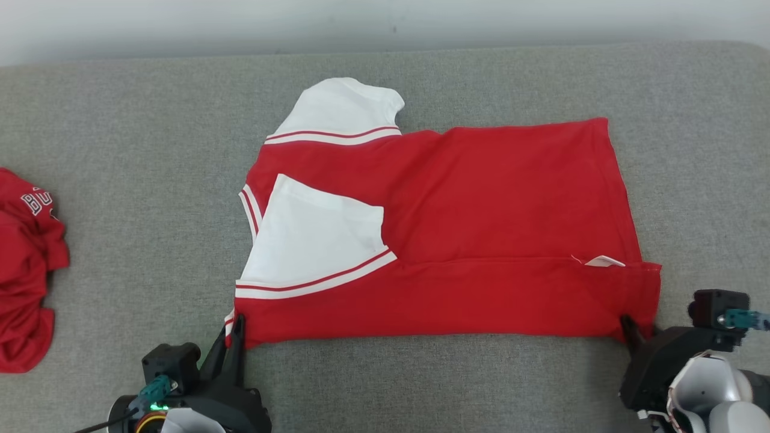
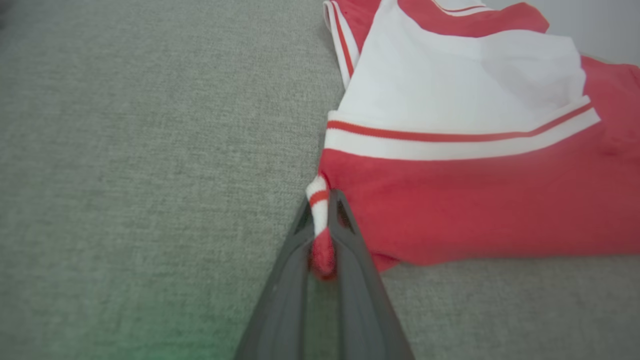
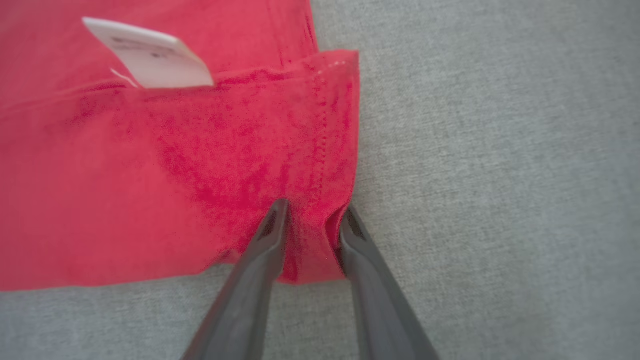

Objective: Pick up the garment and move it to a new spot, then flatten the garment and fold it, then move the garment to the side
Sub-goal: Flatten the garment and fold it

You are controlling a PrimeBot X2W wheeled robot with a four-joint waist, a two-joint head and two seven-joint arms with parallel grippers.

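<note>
The garment [image 1: 481, 204] is a red shirt with white sleeves, lying partly folded on the grey surface [image 1: 421, 385], collar end to the left. Its near long edge is folded up over the body. My left gripper [image 1: 236, 328] is shut on the striped near-left corner [image 2: 320, 220], which is pinched between the fingers. At the near-right hem corner [image 3: 310, 235], my right gripper [image 1: 631, 329] is closing on bunched red cloth between its fingers. A white label [image 3: 150, 55] sticks out from the fold near that corner.
A second red garment with white lettering [image 1: 24, 270] lies crumpled at the left edge of the grey padded surface. A pale wall [image 1: 385, 24] runs along the far side.
</note>
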